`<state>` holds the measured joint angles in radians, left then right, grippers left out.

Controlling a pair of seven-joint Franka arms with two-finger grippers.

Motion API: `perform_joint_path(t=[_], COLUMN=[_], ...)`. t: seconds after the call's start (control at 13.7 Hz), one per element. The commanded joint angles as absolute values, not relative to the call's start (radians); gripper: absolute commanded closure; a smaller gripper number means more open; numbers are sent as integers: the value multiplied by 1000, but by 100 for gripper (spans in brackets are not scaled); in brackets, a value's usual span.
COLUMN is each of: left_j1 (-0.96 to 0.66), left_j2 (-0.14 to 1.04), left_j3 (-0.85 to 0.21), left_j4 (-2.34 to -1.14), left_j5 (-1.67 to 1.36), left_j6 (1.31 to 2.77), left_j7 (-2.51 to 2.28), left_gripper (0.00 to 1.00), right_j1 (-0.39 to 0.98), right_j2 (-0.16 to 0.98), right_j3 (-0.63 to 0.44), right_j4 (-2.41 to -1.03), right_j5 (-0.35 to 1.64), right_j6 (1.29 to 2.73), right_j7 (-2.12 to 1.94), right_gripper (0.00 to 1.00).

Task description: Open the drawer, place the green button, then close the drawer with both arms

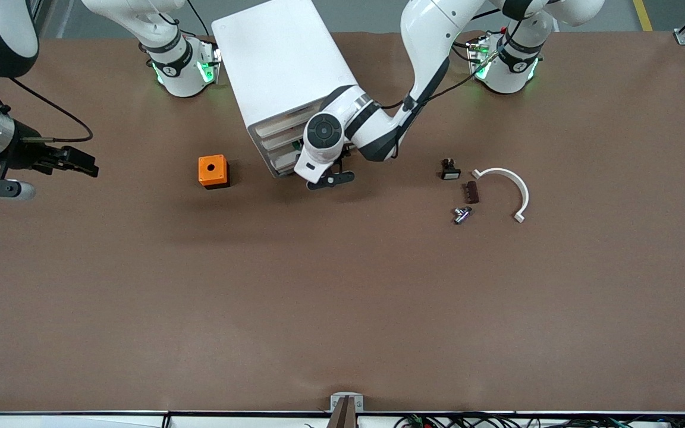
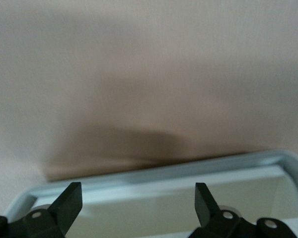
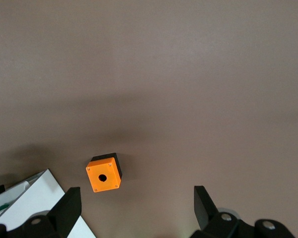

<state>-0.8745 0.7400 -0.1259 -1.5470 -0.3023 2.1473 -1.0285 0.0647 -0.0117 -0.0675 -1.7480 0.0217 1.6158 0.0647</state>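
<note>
**Station layout, front view.** The cabinet [image 1: 283, 65] stands at 12 o'clock on the bench [image 1: 342, 309], with its drawer fronts turned toward 6 o'clock. The orange box [image 1: 213, 171] lies at 9 o'clock from those fronts. At 3 o'clock from them lies a cluster of loose parts: a black-and-white part [image 1: 450, 170], a brown block [image 1: 471, 192], a metal fitting [image 1: 462, 214] and a white arc [image 1: 506, 189].

**Left arm.** We find the left pincer [image 2: 137, 201] hard against the lower drawer fronts, its wrist covering them from above. Its fingers [image 2: 69, 202] stand apart and hold nothing. The left wrist view shows the white rim of the drawer [image 2: 164, 171] between them and the shadowed brown bench top above it. We judge that the fingers are spread to take or push that rim, but we cannot tell how far out the drawer stands.

**Right arm.** The right pincer [image 1: 88, 166] waits over bare bench at 9 o'clock from the orange box, fingers apart and empty. We judge that it is parked there to keep the cabinet approach free.

**Button.** We see no button among the loose parts. A small green patch [image 1: 297, 146] shows in the drawer stack beside the left wrist. It may be the button's cap, which would leave only closing, but we cannot confirm it.
</note>
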Motion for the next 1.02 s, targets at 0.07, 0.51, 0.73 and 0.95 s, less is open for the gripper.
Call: perform_joint_path(t=[0.07, 0.51, 0.73, 0.95], left_j1=[-870, -717, -556, -425], left_j2=[726, 649, 569, 486], left_j3=[-158, -111, -109, -112], left_j4=[-1562, -1487, -1459, -1422], left_j5=[-321, -296, -215, -48], left_j6=[2117, 2091, 2056, 2051], left_j7=[-1084, -1075, -1068, -1022], left_gripper=[0, 0, 0, 0], right_j1=[37, 35, 44, 46], right_j2=[-113, -123, -107, -95], right_j3=[-46, -80, -78, -77], right_j4=[-1877, -1816, -1703, -1658], right_j5=[8, 20, 11, 9], right_j6=[1704, 1697, 1632, 1628], right_j7=[15, -109, -11, 14], right_gripper=[0, 0, 0, 0])
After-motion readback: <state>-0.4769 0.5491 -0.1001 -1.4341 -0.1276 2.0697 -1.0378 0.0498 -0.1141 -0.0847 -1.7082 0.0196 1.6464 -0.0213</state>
